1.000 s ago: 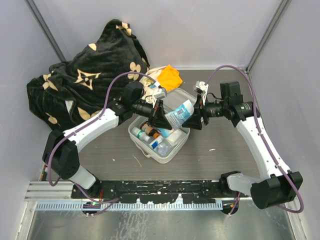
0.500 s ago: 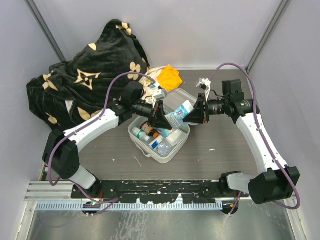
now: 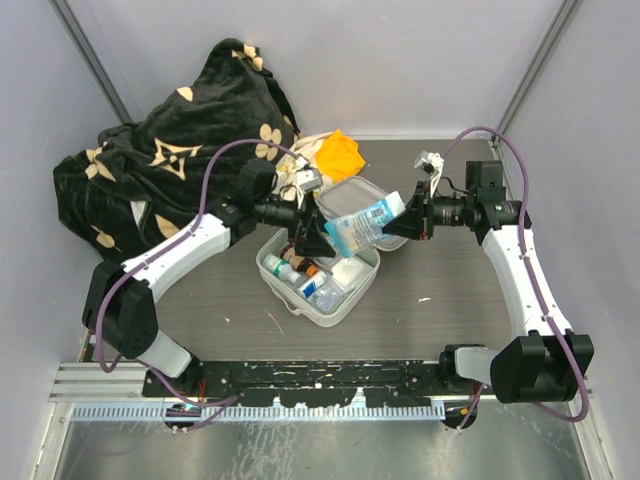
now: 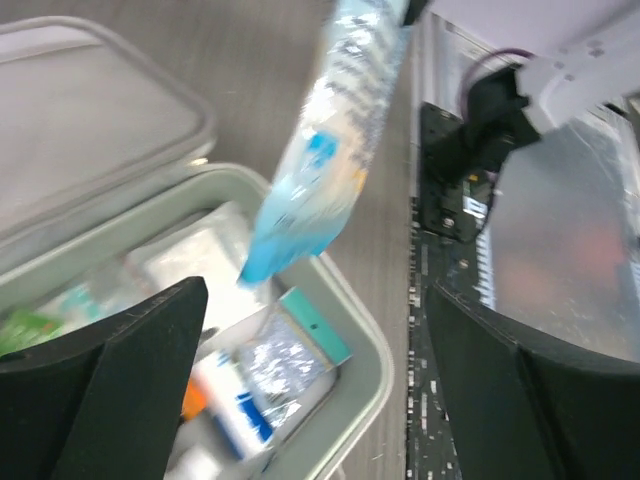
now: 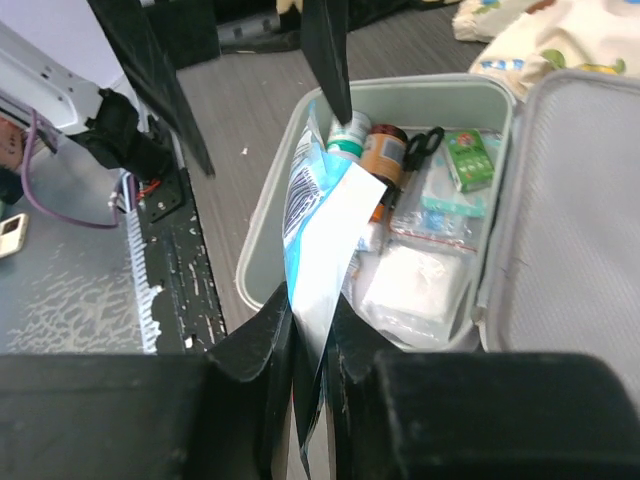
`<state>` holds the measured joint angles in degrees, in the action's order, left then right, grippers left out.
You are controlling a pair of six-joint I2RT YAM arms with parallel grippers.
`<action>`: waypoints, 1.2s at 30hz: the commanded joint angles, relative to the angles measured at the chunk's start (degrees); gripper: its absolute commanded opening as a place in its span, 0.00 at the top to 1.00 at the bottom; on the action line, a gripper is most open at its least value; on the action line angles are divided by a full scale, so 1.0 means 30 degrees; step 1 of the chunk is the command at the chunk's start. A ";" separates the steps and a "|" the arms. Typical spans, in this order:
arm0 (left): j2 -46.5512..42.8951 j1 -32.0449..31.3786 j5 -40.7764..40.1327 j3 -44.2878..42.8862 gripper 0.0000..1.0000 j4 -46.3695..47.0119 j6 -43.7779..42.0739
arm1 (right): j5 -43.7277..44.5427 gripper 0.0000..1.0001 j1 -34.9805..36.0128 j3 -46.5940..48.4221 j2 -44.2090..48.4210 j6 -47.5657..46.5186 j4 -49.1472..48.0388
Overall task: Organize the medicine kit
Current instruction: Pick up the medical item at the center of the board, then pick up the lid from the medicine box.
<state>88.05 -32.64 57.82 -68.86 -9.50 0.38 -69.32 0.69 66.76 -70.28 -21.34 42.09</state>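
Kit (image 3: pixel 350 305): lid (image 3: pixel 352 193) open, for packing.
Packet (image 3: pixel 362 222): hanging above it, pinched by right gripper (image 3: pixel 406 221).
Left gripper (image 3: pixel 319 233): fingers spread, empty.

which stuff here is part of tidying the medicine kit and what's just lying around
Part of the job: medicine kit, blue packet in the right tool, bottles inside the kit.
Just lying about: black patterned blanket, orange cloth.
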 commanded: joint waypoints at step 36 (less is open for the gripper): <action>1.3690 0.2656 -0.5836 -1.4645 0.19 -0.6206 0.4891 | 0.6260 0.96 -0.1983 -0.2422 0.0931 -0.0333 -0.1665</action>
<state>128.31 -24.62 36.25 -109.01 -27.07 14.39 -50.83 -4.75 59.55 -68.23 -22.31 39.64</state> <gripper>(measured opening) 0.841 0.185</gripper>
